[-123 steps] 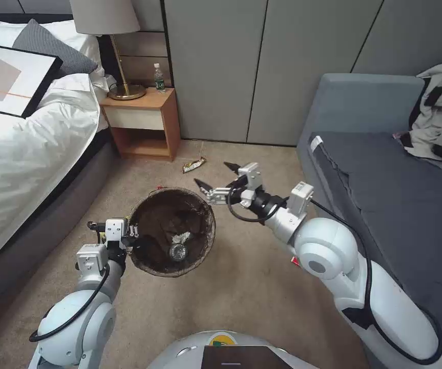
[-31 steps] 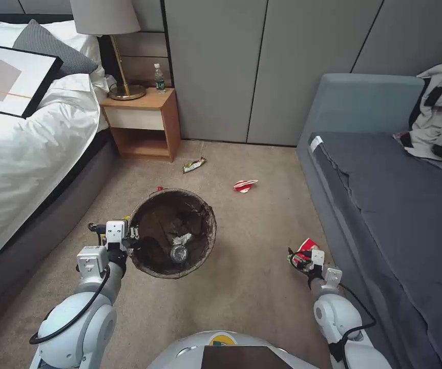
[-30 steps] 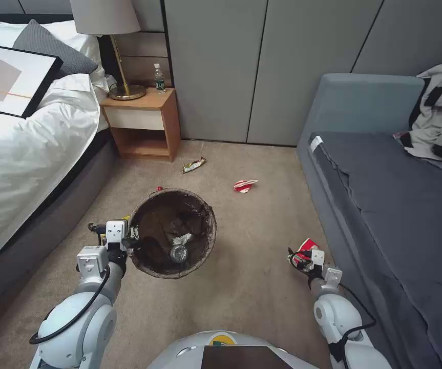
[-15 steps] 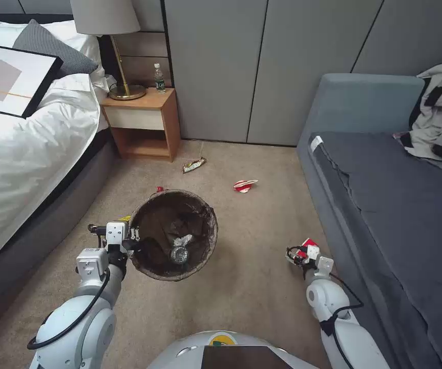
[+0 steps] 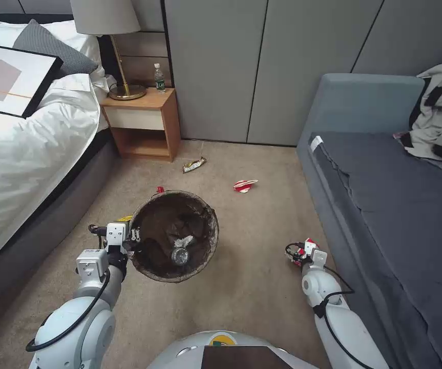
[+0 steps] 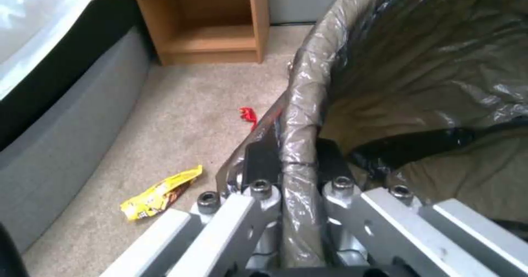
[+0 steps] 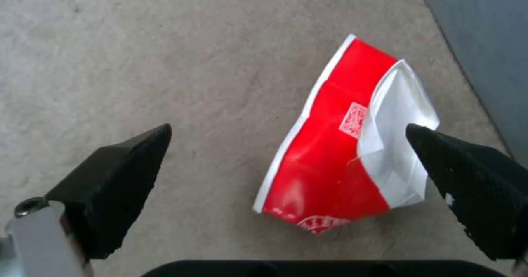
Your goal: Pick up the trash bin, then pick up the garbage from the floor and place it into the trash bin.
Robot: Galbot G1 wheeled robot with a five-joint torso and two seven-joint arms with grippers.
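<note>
The trash bin [image 5: 209,217], lined with a dark bag, hangs off the carpet; my left gripper [image 5: 130,240] is shut on its near-left rim. In the left wrist view the fingers [image 6: 262,160] pinch the bagged rim [image 6: 301,116]. A bottle [image 5: 180,254] and crumpled paper [image 5: 184,240] lie inside. My right gripper [image 5: 297,252] hovers low by the sofa base, open, over a crushed red-and-white cup [image 7: 341,145], which lies between the spread fingertips [image 7: 129,161] of the right gripper [image 7: 287,129]. More garbage on the floor: another crushed cup [image 5: 244,185], a snack wrapper [image 5: 193,164], a yellow wrapper [image 6: 162,192].
The bed [image 5: 21,154] runs along the left and a grey sofa [image 5: 384,205] along the right. A wooden nightstand [image 5: 144,123] with a lamp and a bottle [image 5: 159,78] stands at the back by the wardrobe doors. A small red scrap [image 6: 248,115] lies beside the bin.
My right arm pulled back from its far reach over the floor and came down by the sofa, then edged forward over the red cup. The bin shifted slightly in my left grip.
</note>
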